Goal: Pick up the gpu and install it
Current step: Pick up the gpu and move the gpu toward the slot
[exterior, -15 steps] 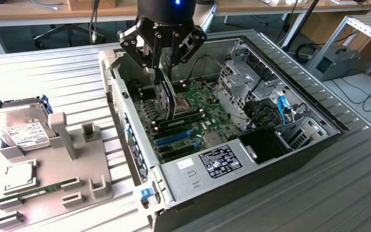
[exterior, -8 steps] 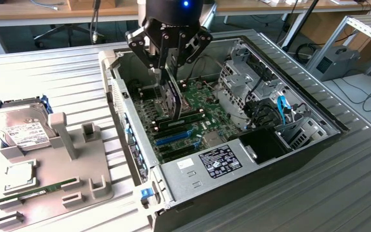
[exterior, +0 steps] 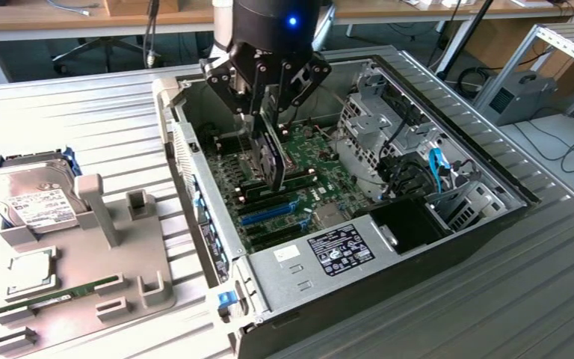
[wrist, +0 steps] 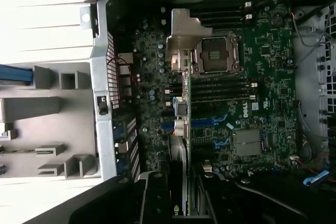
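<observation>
The gpu (exterior: 272, 161) hangs edge-on, a thin dark card with a fan face, inside the open computer case (exterior: 397, 247) just above the green motherboard (exterior: 322, 168). My gripper (exterior: 265, 112) is shut on its upper edge. In the wrist view the gpu (wrist: 181, 145) runs as a narrow strip from between my fingers (wrist: 155, 203) past the blue expansion slots (wrist: 210, 123) on the motherboard (wrist: 262, 77) to beside the CPU socket. The card's lower edge is close over the slot area; I cannot tell whether it touches.
An empty CPU socket (wrist: 215, 53) and black memory slots lie beyond the card. Drive cage and cables (exterior: 406, 157) fill the case's side toward the exterior view's right. On the exterior view's left a grey fixture (exterior: 117, 277) holds a hard drive (exterior: 33, 198), a chip (exterior: 30, 273) and a RAM stick (exterior: 63, 294).
</observation>
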`<state>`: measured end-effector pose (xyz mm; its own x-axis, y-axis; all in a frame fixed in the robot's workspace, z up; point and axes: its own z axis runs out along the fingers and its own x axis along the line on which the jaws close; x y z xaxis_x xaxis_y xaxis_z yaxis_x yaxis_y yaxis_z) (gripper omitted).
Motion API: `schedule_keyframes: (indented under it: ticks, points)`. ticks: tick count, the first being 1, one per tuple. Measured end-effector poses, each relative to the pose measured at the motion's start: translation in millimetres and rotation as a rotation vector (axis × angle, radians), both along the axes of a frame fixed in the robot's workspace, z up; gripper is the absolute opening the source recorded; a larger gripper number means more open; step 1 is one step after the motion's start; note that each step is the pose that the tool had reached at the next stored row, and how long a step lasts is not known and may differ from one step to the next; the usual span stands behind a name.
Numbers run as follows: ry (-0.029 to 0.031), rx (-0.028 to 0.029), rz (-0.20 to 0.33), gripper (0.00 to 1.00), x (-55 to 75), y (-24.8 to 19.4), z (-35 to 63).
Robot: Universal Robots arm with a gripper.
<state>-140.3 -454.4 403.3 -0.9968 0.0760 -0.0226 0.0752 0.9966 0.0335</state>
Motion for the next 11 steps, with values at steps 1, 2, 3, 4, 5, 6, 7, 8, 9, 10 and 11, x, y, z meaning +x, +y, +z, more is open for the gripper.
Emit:
schedule_keyframes:
  ticks: [1,2,3,4,5,6,7,8,9,10,11]
  points:
    - [0.0002,-0.0001,0.000,0.26,0.4,0.0,-1.4]
    - [0.0005,-0.0003,0.000,0.26,0.9,0.0,-2.7]
    - [0.0006,-0.0002,0.000,0.26,1.3,0.0,-4.0]
    - [0.0009,-0.0003,0.000,0.26,1.9,0.0,-5.7]
    - [0.0012,-0.0004,0.000,0.26,2.3,0.0,-6.7]
    - [0.0028,-0.0005,0.000,0.26,5.3,0.0,-12.4]
    - [0.0035,-0.0005,0.000,0.26,6.8,0.0,-14.5]
    - [0.0045,-0.0004,0.000,0.26,9.3,0.0,-17.5]
    - [0.0050,-0.0004,0.000,0.26,10.7,0.0,-19.1]
    - [0.0052,-0.0004,0.000,0.26,11.7,0.0,-20.2]
    - [0.0055,-0.0005,0.000,0.26,12.5,0.0,-21.1]
